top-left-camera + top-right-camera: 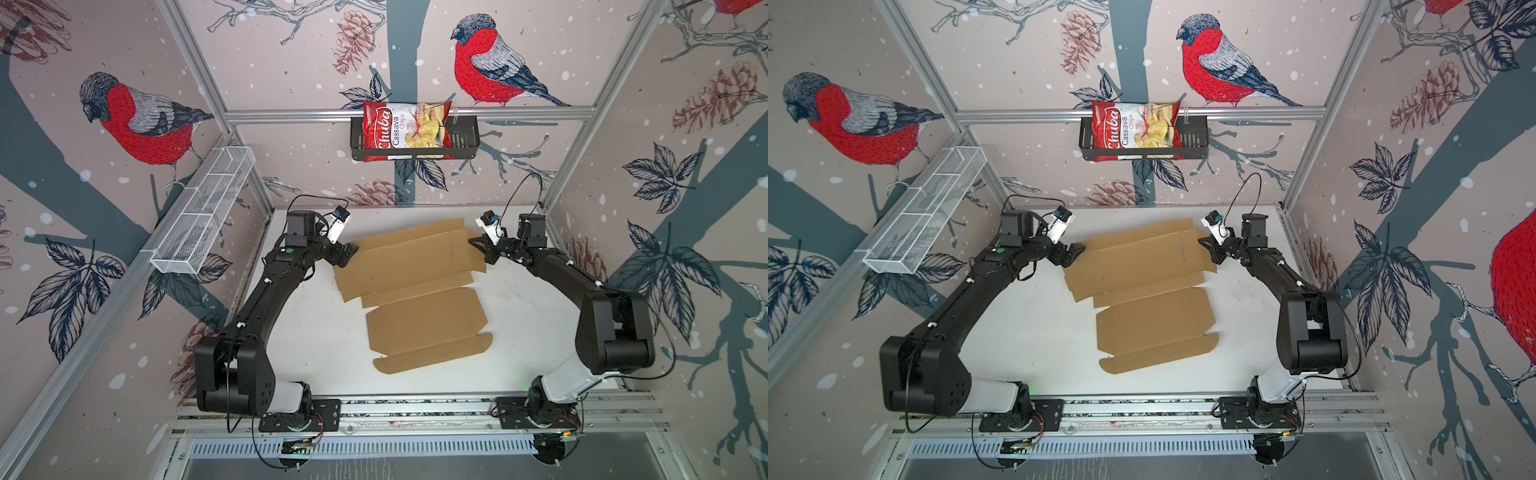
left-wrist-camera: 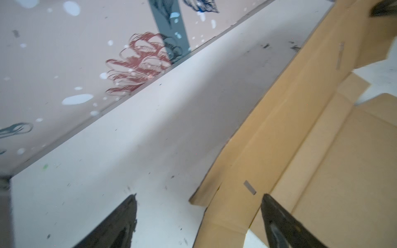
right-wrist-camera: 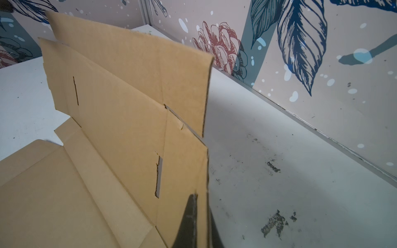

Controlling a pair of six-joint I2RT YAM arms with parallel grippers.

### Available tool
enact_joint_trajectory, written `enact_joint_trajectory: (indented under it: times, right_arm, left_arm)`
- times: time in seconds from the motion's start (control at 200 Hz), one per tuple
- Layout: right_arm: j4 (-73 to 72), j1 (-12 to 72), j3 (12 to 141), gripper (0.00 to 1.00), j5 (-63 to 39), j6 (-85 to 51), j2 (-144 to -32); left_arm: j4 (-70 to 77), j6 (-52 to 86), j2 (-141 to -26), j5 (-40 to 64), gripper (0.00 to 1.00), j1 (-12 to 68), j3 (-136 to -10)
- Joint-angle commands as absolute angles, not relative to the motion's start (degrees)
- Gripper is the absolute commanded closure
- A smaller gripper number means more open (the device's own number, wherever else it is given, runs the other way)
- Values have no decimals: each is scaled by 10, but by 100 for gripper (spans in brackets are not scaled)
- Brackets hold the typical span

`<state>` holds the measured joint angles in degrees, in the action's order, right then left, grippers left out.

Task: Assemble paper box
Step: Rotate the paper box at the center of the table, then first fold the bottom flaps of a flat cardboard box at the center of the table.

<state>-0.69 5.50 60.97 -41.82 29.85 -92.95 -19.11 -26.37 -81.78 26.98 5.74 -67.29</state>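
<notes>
Two grippers stand at the box [image 1: 415, 270], which lies unfolded on the tabletop [image 1: 316, 340] near its far edge. At its left flap the left gripper [image 1: 350, 252] is wide open; the right gripper [image 1: 477, 244] pinches the raised right end.

your left wrist view is blurry, the paper box [image 2: 322, 150] spills past its edge, and the left gripper [image 2: 199, 195] fingers [image 2: 120, 223] are cropped off.

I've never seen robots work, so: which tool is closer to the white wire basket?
Left. The left tool is open at the edge of the cardboard nearest the basket; the right tool grips the opposite edge, the whole sheet between it and the basket.
</notes>
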Motion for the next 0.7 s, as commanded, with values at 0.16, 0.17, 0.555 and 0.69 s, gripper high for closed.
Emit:
enact_joint_trajectory:
  times: [0.16,0.17,0.555,0.69]
  right_arm:
    - [-74,64,587,100,-383,292,-908]
    - [-76,65,586,100,-382,291,-908]
    - [-244,95,494,100,-295,204,-882]
    - [-309,96,453,100,-274,172,-864]
  left_arm:
    - [-204,-297,-863,292,29,56,-678]
    - [-202,-294,-866,293,30,56,-679]
    - [-183,-145,-885,346,66,78,-691]
    - [-205,-141,-853,275,56,106,-656]
